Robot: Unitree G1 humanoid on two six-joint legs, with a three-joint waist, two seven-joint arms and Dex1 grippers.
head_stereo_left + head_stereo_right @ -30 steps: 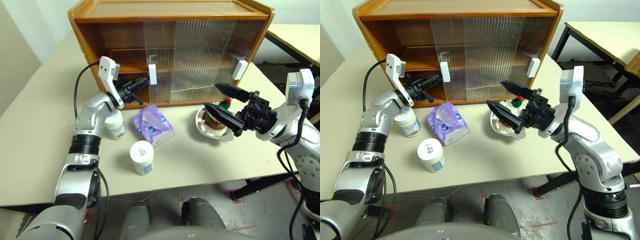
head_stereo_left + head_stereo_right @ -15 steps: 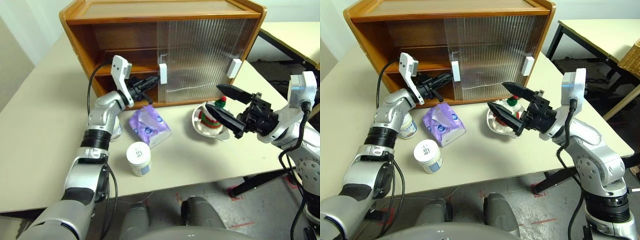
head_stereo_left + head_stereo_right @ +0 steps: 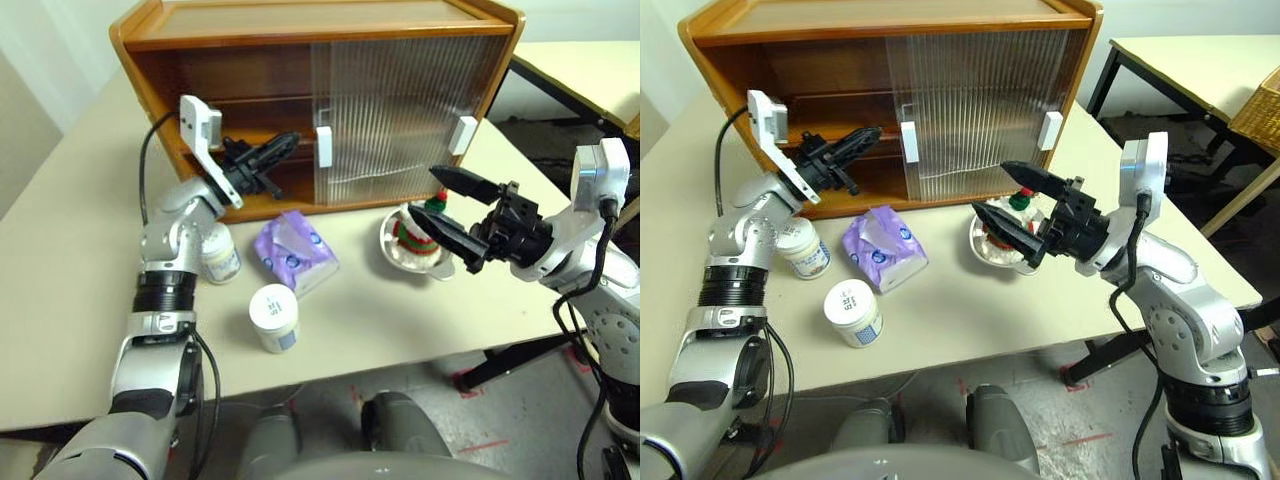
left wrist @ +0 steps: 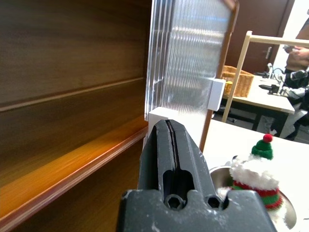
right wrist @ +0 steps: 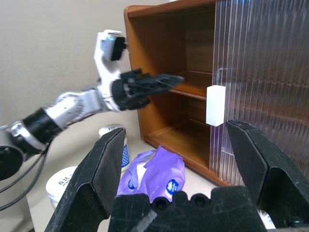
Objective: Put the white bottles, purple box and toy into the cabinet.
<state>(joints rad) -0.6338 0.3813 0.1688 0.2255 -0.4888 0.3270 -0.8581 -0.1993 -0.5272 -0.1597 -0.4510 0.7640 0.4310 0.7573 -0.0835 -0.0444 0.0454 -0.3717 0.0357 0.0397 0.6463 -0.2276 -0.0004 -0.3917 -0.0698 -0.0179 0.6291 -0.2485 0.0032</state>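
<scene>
The cabinet stands at the back of the table, its left half uncovered, with the ribbed door and its white handle slid to the middle. My left gripper is shut and empty, raised in front of the open half, a little left of that handle. One white bottle stands beside my left forearm, another nearer the front edge. The purple box lies between them and the toy in its metal bowl. My right gripper hangs open just in front of the toy.
The beige table has free room on its left side and ends close in front of the bottles. A second table with a wicker basket stands to the right. A person sits far behind.
The left door has slid further right with the left gripper's tip at its handle. The gripper has since drawn back up and to the left, off the handle. The right arm has not moved.
</scene>
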